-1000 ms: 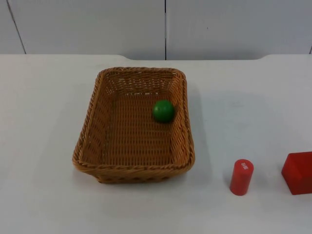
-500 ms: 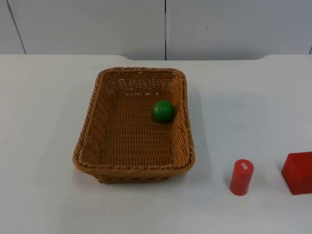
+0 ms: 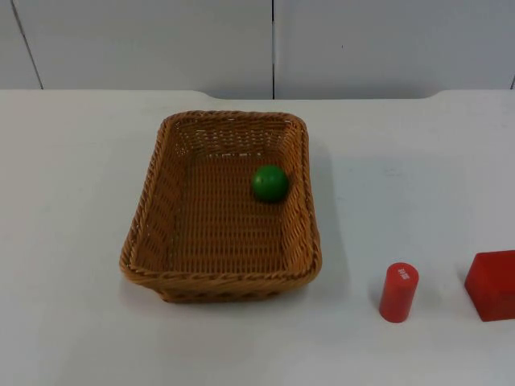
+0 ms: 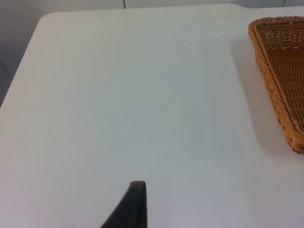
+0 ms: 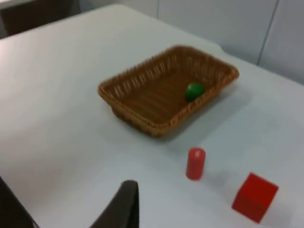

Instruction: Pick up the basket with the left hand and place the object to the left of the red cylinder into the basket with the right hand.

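Note:
A brown wicker basket point(image 3: 221, 283) stands on the white table, left of centre. A green ball point(image 3: 269, 182) lies inside it near the right wall. The red cylinder point(image 3: 398, 291) stands upright to the basket's front right. My left gripper point(image 4: 135, 204) hangs over bare table well to the left of the basket point(image 4: 280, 90), not touching it. My right gripper point(image 5: 124, 204) is held high and back from the table, looking onto the basket point(image 5: 156, 128), the green ball point(image 5: 194, 91) and the cylinder point(image 5: 195, 163). Neither gripper holds anything.
A red cube point(image 3: 492, 285) sits at the right edge, just right of the cylinder, and it is also seen from the right wrist as the red cube point(image 5: 254, 196). A grey partition wall point(image 3: 273, 44) closes the table at the back.

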